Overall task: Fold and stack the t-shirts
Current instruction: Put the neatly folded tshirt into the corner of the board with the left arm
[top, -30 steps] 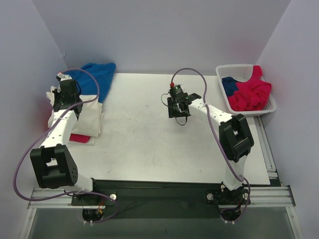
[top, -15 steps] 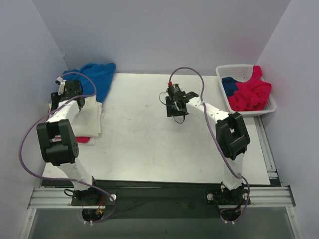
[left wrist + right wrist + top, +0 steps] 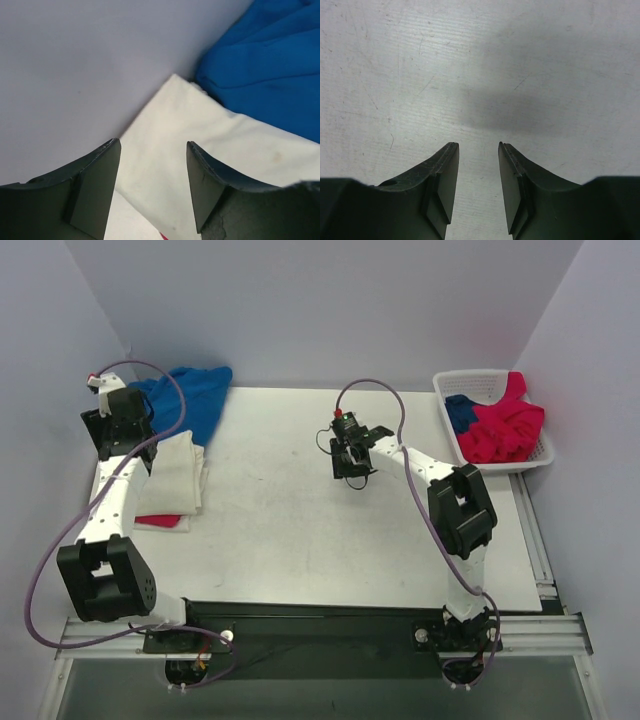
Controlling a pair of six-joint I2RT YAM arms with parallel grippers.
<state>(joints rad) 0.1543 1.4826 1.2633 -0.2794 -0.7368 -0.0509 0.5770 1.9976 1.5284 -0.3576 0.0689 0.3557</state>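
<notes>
The left arm reaches into the far left corner, close to the wall. The left gripper hangs above the folded cream-white t-shirt, its 2 fingers spread apart and holding nothing. This shirt lies on a crimson t-shirt, and a blue t-shirt touches its far edge. The right arm stretches over the middle of the table. The right gripper is also spread and empty. The basket at the far right holds a crimson shirt and a blue shirt.

White plastic lattice basket: at the far right corner of the table. Table: white, scuffed top. Lavender walls: enclosing the table's left, far and right sides. Aluminium rail: along its near edge.
</notes>
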